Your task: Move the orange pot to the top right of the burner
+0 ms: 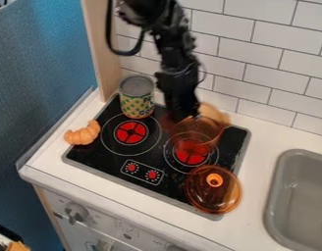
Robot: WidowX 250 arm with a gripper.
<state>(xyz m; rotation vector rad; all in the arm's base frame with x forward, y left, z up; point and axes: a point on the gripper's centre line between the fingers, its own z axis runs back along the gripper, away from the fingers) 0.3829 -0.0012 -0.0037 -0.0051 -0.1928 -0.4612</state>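
The gripper [183, 112] hangs down from the top edge, its lower end at the upper left rim of the see-through orange pot [201, 131]. The pot is over the right-hand burner [191, 153] of the black stove, toward its back, and the red centre shows at the pot's lower edge. Whether the pot rests on the stove or is slightly raised, I cannot tell.
An amber lid [223, 198] with an orange knob lies at the stove's front right corner. A can [137, 100] stands at the back left, a croissant [83, 133] at the left edge. The grey sink [276, 196] is at right, a tiled wall behind.
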